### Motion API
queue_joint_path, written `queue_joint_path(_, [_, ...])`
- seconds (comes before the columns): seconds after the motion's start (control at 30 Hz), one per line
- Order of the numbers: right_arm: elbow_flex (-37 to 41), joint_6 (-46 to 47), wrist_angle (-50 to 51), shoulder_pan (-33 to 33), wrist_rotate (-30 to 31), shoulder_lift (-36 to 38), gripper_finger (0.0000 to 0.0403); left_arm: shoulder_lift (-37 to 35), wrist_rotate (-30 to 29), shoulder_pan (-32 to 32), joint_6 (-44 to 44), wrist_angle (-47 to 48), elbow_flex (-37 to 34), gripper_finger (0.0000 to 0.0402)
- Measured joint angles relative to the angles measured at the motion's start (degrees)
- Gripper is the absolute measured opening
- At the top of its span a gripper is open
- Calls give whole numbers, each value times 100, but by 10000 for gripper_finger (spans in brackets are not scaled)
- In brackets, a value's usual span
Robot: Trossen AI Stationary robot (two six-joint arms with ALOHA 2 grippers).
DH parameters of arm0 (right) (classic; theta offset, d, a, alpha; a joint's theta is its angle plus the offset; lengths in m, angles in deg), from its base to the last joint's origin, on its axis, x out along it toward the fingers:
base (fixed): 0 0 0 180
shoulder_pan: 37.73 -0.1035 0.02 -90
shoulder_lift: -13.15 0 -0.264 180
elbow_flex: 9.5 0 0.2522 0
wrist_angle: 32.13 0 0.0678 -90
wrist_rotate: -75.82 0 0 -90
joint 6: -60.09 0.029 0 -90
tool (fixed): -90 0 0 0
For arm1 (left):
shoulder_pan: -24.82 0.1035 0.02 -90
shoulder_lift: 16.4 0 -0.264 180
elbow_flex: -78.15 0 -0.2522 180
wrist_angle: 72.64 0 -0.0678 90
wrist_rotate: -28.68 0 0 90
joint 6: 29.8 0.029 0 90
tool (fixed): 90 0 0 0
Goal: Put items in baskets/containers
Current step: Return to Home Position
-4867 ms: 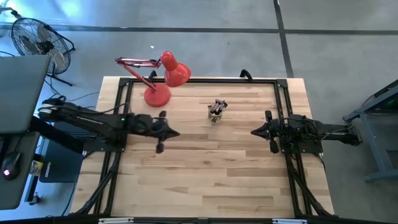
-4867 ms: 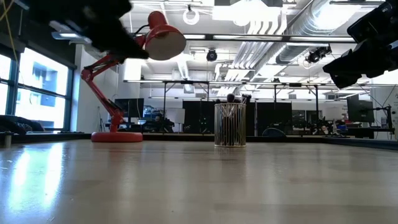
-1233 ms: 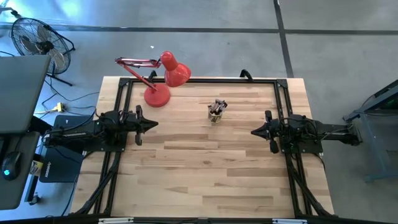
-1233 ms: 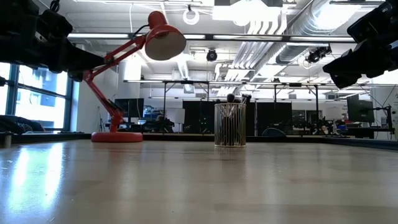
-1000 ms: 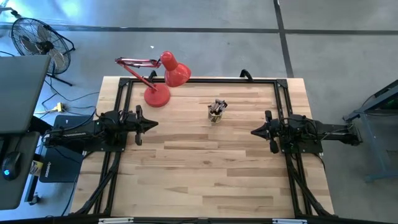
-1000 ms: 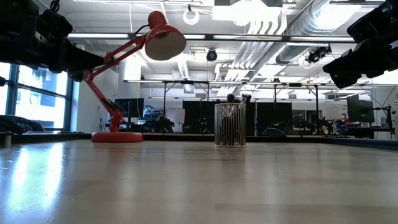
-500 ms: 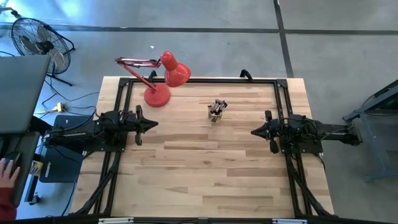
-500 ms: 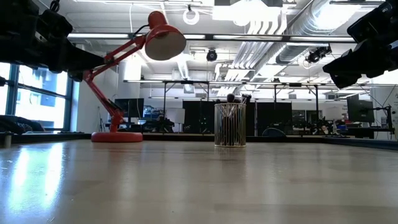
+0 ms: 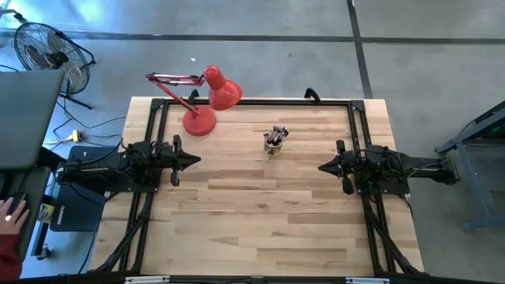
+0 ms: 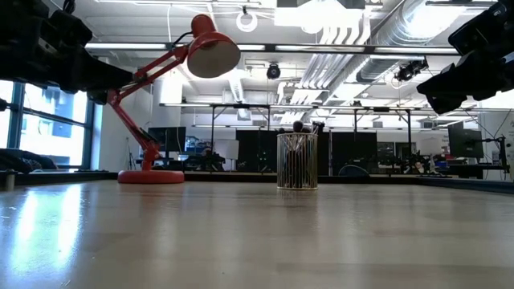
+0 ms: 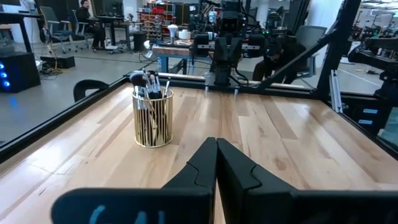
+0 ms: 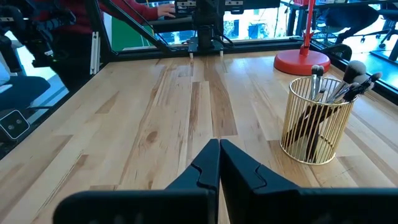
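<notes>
Resting with its two fingers pressed together on nothing, the left gripper sits over the left edge of the table, and the right gripper, likewise closed and empty, faces it from the right edge. Farther in, toward the back of the table and between the two arms, the gold wire cup stands upright with the brushes bunched inside it, tufts up and leaning on the rim; no brush shows loose on the wood. Judging by its open wire wall, the cup is light and would slide or tip at a nudge. Each brush looks thin, stiff and light, best pinched across the handle below the tuft, since the bristles are soft and would splay. Behind the cup and to the left stands the red desk lamp, well apart from it. About five seconds back the left arm was stretched out over the wood toward the middle; now it is folded back at its edge, while the right arm, cup and lamp lie as they did. A person's hand now shows off the table at the far left, where none showed then.
</notes>
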Motion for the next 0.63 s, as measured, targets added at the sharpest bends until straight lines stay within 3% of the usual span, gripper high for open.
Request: queue_joint_path(0.63, [0,-1,0,0,1,0,7,0,-4,0,0,-2,0,1])
